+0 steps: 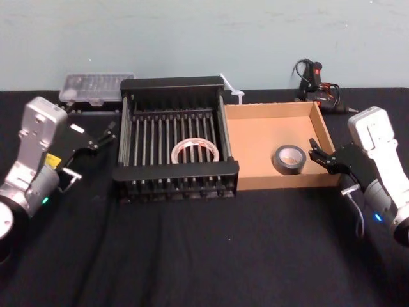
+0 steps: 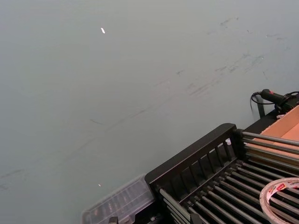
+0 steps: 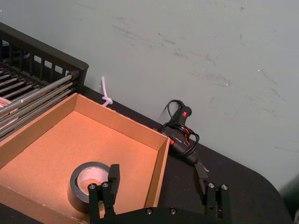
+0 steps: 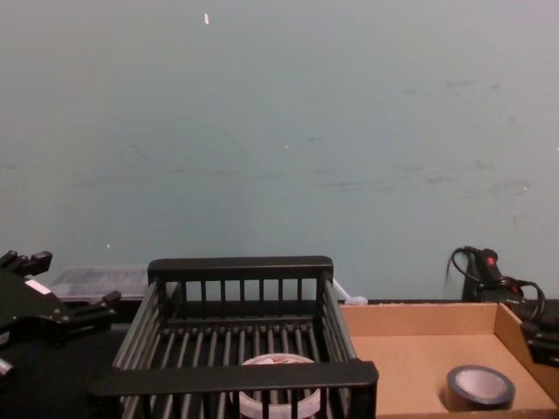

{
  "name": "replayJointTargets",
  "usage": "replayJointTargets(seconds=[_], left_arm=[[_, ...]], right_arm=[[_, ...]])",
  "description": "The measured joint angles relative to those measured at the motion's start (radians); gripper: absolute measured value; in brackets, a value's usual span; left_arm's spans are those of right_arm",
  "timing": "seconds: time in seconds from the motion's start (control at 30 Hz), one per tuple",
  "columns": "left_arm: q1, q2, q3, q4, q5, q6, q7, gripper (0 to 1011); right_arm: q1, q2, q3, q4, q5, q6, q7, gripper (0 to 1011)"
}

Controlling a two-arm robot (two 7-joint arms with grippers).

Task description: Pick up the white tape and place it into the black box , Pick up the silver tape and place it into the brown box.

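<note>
Grey silver tape (image 1: 289,170), flat in the brown box (image 1: 262,141): light, stiff; I'd pinch its wall. My right claw (image 1: 315,151) gapes just right; left claw (image 1: 102,135), spread, parked left.

A pale grey-green wall (image 1: 204,38) stands behind the worktop (image 1: 192,262). Its paint carries faint dark scuffs, streaks and a few small white specks. Black cloth covers the worktop up to the foot of the wall. At the back left lies a clear plastic case (image 1: 96,87). At the back right, near the wall, lies a black pistol-shaped tool (image 1: 312,78) with a red switch and looped cord. The light is even.
</note>
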Motion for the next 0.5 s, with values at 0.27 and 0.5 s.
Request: replayJointTargets(seconds=[0.27, 0.5], left_arm=[[0.000, 0.000, 0.000, 0.000, 0.000, 0.000, 0.000, 1001], [0.000, 0.000, 0.000, 0.000, 0.000, 0.000, 0.000, 1001]], right_arm=[[0.000, 0.002, -0.003, 0.000, -0.003, -0.004, -0.002, 1002], [0.000, 0.003, -0.005, 0.000, -0.004, -0.005, -0.002, 1002]])
